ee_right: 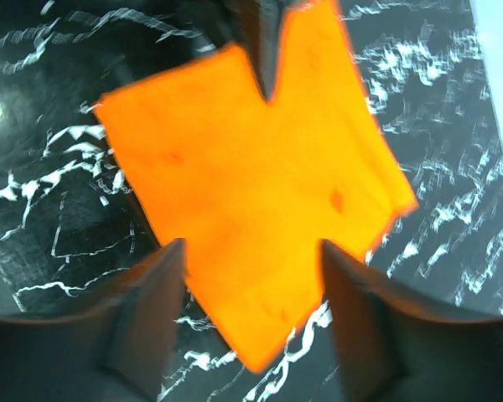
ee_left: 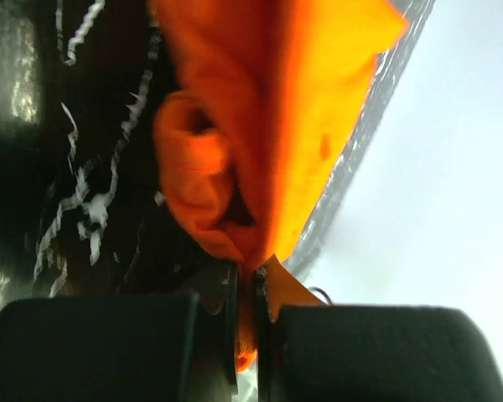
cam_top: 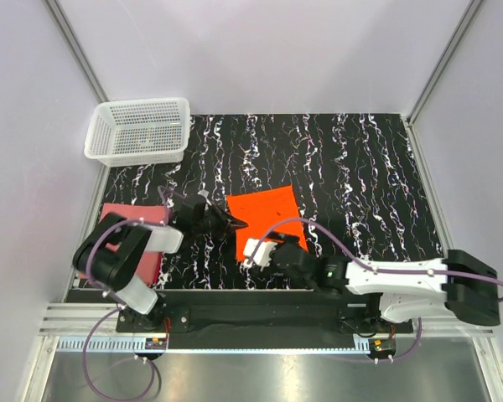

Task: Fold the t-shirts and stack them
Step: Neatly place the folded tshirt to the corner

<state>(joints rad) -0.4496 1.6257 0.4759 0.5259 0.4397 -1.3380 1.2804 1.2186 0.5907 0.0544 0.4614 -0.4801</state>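
Bright orange cloth t-shirt (cam_top: 268, 219) lies folded into a rough square near the middle of the black, white-veined table (cam_top: 360, 167), so its folding looks largely done. The dusty pink-red cloth t-shirt (cam_top: 126, 212) sits well apart at the table's left edge, partly hidden under the left arm. It seems to be a flat folded rectangle, though the arm covers too much to be sure. Neither shirt rests on the other, so the stacking is not yet done.

The left gripper (ee_left: 246, 280) is clamped on the orange shirt's left edge, with cloth bunched above the jaws in its wrist view. The right gripper (ee_right: 251, 251) hovers at the shirt's near edge, fingers spread and nothing between them. The white plastic mesh basket (cam_top: 138, 151) stands at the far left corner, apart from both shirts. By my judgement, what remains is bringing one shirt onto the other.
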